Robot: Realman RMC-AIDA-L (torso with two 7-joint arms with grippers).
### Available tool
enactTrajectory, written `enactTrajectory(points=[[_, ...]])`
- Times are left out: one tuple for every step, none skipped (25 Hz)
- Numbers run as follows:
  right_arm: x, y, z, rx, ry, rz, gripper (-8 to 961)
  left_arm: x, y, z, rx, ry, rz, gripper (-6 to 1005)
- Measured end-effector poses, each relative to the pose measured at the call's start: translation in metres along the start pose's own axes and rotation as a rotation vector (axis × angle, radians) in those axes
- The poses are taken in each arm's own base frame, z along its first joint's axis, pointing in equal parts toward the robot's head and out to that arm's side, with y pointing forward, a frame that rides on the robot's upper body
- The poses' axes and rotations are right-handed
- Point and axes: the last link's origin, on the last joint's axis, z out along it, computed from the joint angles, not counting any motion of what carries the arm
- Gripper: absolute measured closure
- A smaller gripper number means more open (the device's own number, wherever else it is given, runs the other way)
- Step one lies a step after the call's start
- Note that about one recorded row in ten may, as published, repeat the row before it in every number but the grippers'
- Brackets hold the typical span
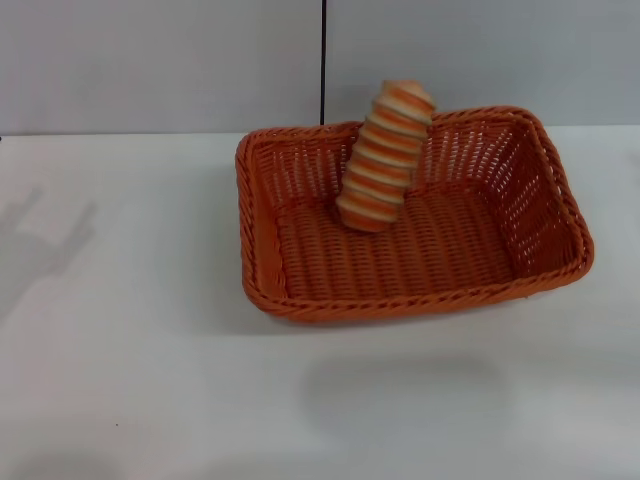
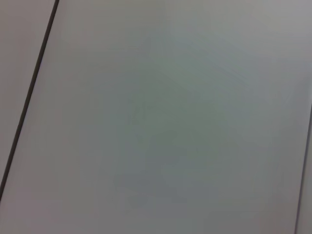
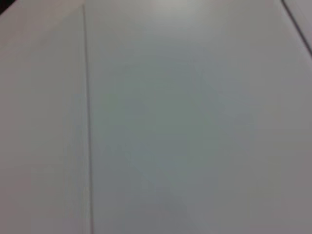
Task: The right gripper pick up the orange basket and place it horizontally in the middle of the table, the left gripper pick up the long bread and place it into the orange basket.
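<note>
The orange basket [image 1: 300, 270] lies lengthwise across the middle of the white table [image 1: 130, 380], toward the back near the wall. Inside it the long bread [image 1: 385, 155], striped orange and cream, stands tilted with its lower end on the basket floor and its upper end leaning against the far rim. Neither gripper shows in any view. On the table at the left lies only a faint shadow of an arm [image 1: 45, 245]. Both wrist views show nothing but pale grey wall panels.
A pale grey wall with a dark vertical seam [image 1: 323, 60] rises right behind the basket. White tabletop stretches to the left of the basket and in front of it.
</note>
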Motion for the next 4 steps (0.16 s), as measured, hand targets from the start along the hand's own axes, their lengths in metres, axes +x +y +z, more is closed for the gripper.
enactTrajectory(points=[[-0.0002,-0.0011,-0.0013,0.011,-0.001,-0.006,318,-0.0025,0.0020,-0.0003,0.009,0.005,0.014,180],[-0.0007,-0.0016,-0.0031,0.017,-0.002,-0.013,317,-0.0034,0.0026,-0.0006,0.014,0.008,0.020,180],[-0.0011,-0.0019,-0.0046,0.021,-0.002,-0.020,317,-0.0044,0.0034,-0.0004,0.018,0.011,0.024,180],[-0.0024,-0.0027,-0.0089,0.033,-0.003,-0.027,317,-0.0059,0.0044,0.0012,0.017,0.012,0.025,180]])
